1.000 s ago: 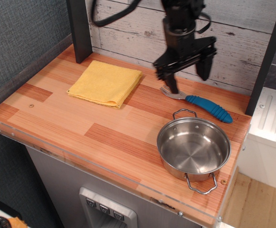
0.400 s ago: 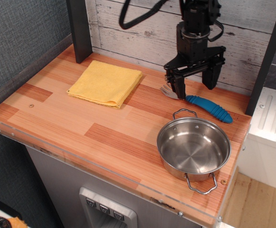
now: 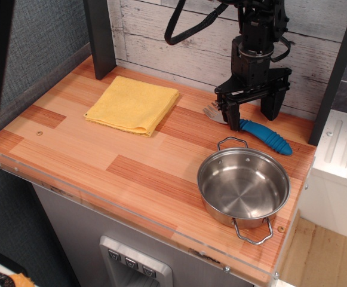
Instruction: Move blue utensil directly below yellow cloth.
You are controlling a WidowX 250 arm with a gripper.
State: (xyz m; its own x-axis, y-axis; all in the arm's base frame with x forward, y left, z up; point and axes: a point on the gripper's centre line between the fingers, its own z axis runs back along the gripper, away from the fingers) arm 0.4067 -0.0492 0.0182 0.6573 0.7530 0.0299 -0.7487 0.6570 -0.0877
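Gripper (image 3: 252, 111) hung w/ its jaws spread wide and the fork between them, not yet gripped, fingers pointing down toward the wooden tabletop (image 3: 119, 161). Compared w/ 0.4 s before, it had shifted further to the viewer's right and a bit toward the front, so it was now above the fork rather than beside its head. A second before, it had been slightly to the left, nearer the metal end.

Blue utensil (image 3: 263, 135), a fork w/ ribbed blue handle and grey metal head, lay flat on the tabletop, same spot and same angle as in both earlier frames. The near-left finger (image 3: 233, 115) stood in front of the fork's neck, approx. where metal meets handle; the tines poked out to the left of that finger. The handle ran out from under the jaws, down and to the right. The other finger (image 3: 272, 101) sat behind the handle, nearer the plank wall (image 3: 179, 36). Couldn't tell if either fingertip touched the fork or the table.

Yellow cloth (image 3: 132, 104) lay folded and flat, well to the left of the jaws, unchanged. Fork was well apart from it, at about the same depth on the table, not in front of it.

Steel pot (image 3: 243, 187) w/ wire handles sat upright in front of the jaws, near the fork handle but not touching, also unmoved.
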